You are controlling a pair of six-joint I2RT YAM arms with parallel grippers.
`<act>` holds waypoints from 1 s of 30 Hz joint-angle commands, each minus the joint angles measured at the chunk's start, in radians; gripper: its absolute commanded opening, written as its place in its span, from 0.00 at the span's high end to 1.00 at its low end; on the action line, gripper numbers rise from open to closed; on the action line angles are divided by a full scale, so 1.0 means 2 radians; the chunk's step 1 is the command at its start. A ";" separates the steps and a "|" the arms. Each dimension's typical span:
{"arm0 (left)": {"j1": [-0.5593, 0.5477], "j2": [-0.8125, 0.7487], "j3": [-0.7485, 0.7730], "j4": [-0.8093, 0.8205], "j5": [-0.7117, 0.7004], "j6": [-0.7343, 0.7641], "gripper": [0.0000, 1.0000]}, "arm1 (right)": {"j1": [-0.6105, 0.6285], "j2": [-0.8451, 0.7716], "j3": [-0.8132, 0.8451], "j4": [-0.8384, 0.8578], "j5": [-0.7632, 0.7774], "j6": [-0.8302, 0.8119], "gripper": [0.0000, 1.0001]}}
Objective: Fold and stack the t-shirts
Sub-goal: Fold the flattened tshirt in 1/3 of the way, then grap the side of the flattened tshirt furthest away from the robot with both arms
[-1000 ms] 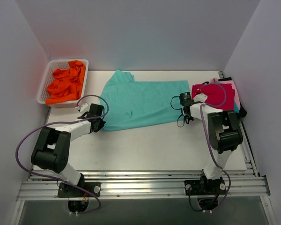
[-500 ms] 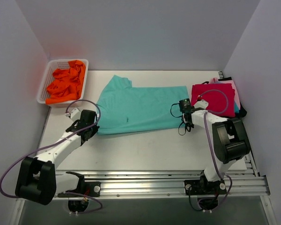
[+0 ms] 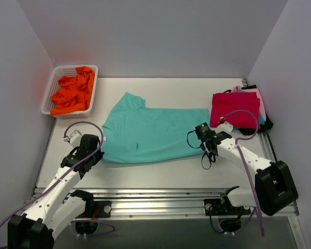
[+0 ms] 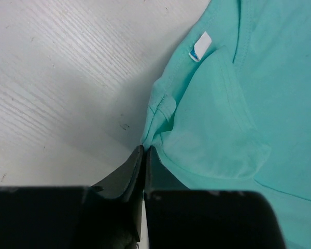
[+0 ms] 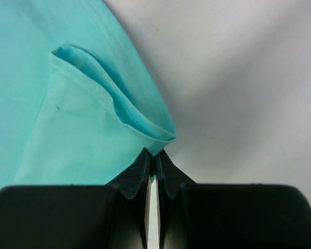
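Observation:
A teal t-shirt (image 3: 150, 132) lies spread flat across the middle of the white table (image 3: 160, 174). My left gripper (image 3: 97, 151) is shut on its near-left corner, by the neck label (image 4: 199, 47); the pinched teal cloth (image 4: 207, 119) shows in the left wrist view. My right gripper (image 3: 203, 136) is shut on the shirt's near-right corner, where a folded hem (image 5: 119, 104) rises from the fingertips. A stack of folded shirts (image 3: 237, 108), red on top, sits at the right.
A white basket (image 3: 49, 96) holding crumpled orange shirts (image 3: 72, 91) stands at the back left. A black object (image 3: 267, 123) lies under the stack at the right edge. Purple cables loop from both arms. Metal rails run along the near edge.
Both grippers have pulled the teal shirt toward the near edge, dragging it flat over the table. Both arms have drawn back and stretched lower in the view.

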 commanded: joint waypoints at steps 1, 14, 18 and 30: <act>-0.004 -0.052 -0.010 -0.045 0.009 -0.004 0.89 | 0.010 -0.062 -0.009 -0.090 0.037 0.046 1.00; -0.009 -0.087 0.083 -0.068 0.014 0.026 0.06 | 0.030 -0.161 0.047 -0.179 0.096 0.075 0.00; -0.008 -0.030 0.113 0.030 0.011 0.055 0.06 | 0.030 -0.140 0.076 -0.123 0.129 0.039 0.02; 0.091 0.443 0.444 0.277 0.280 0.246 0.06 | 0.027 -0.073 0.055 0.172 -0.033 -0.219 0.05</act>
